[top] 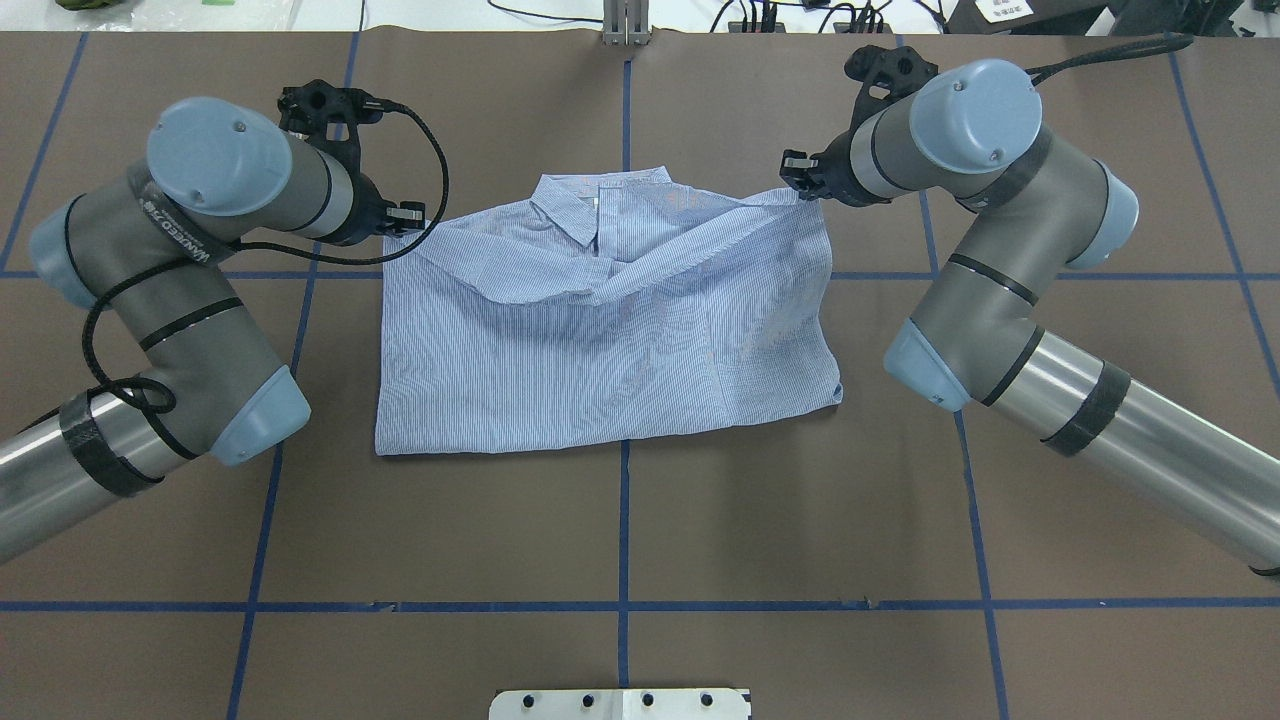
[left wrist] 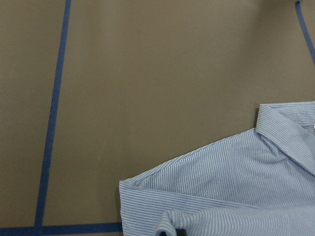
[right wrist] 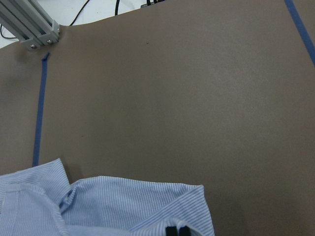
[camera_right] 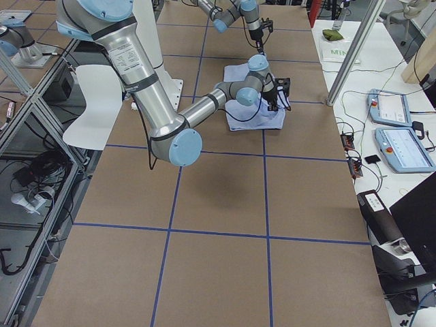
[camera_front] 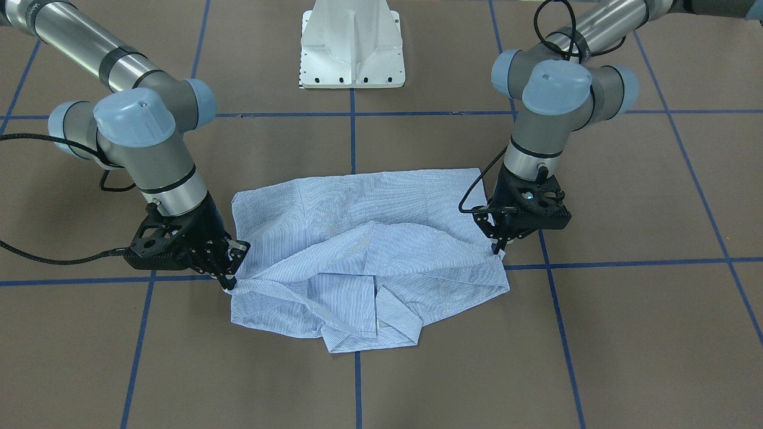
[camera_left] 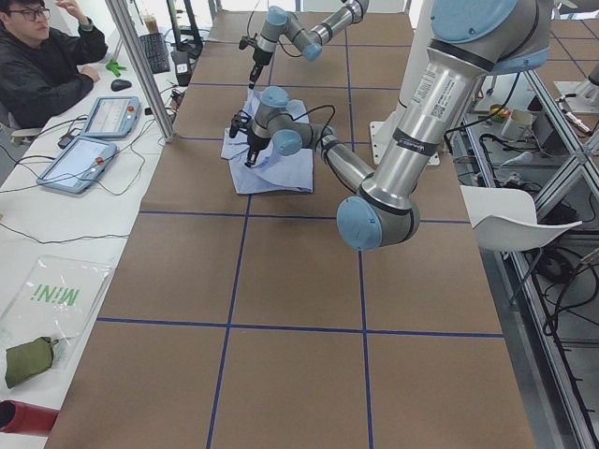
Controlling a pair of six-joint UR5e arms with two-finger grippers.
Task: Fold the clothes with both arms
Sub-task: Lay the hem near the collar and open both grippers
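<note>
The blue-and-white striped shirt (camera_front: 357, 238) lies on the brown table with its hem held up, sleeves folded in over its body and collar (top: 590, 210) on the side away from the robot's base. My left gripper (camera_front: 496, 247) holds up one hem corner, its fingers together on the shirt's edge; it also shows in the overhead view (top: 408, 215). My right gripper (camera_front: 229, 283) pinches the other hem corner (top: 797, 172). In the right wrist view the black fingertips (right wrist: 177, 230) sit closed on the fabric edge. The left wrist view shows the shirt's shoulder (left wrist: 236, 187).
The white pedestal base (camera_front: 353, 47) stands behind the shirt. Blue tape lines (top: 625, 520) cross the brown table. A seated operator (camera_left: 42, 61) and tablets (camera_left: 108, 117) are at a side desk. An aluminium post (right wrist: 29, 24) rises at the table's far edge.
</note>
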